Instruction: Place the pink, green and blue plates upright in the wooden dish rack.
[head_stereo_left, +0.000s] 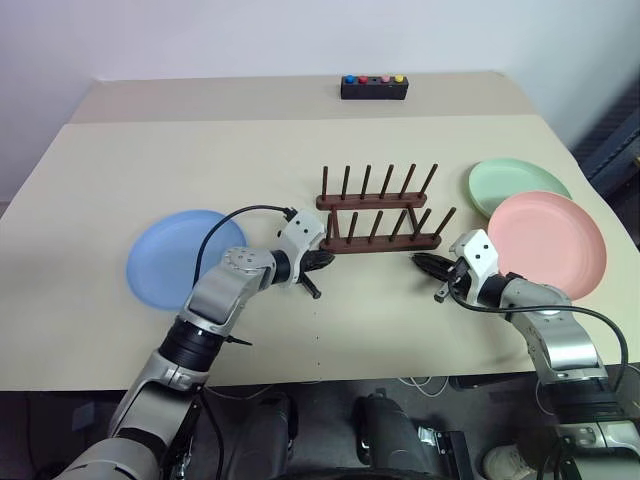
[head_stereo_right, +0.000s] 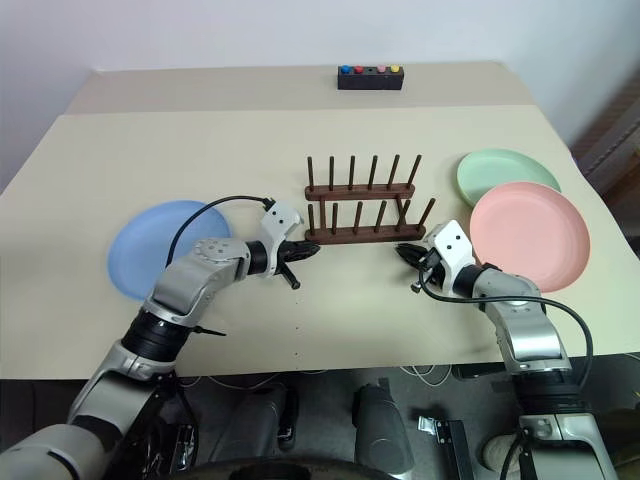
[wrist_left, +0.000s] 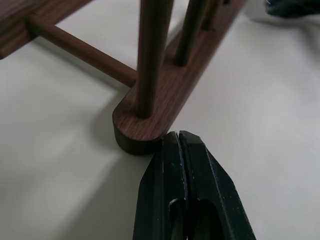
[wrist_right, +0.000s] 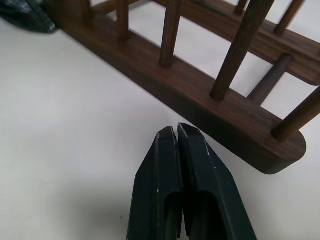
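The wooden dish rack (head_stereo_left: 380, 212) stands empty at the table's middle, its pegs upright. The blue plate (head_stereo_left: 178, 258) lies flat on the left; the pink plate (head_stereo_left: 546, 246) lies flat on the right and overlaps the green plate (head_stereo_left: 518, 186) behind it. My left gripper (head_stereo_left: 322, 260) is shut and holds nothing, its tips right at the left end of the rack's near rail (wrist_left: 145, 131). Just short of the rail's right end (wrist_right: 280, 152) sits my right gripper (head_stereo_left: 424, 263), shut and holding nothing too.
A small black box with coloured buttons (head_stereo_left: 374, 87) sits at the far edge of the beige table (head_stereo_left: 150, 150). A cable loops from my left arm over the blue plate. The table's near edge lies just below both forearms.
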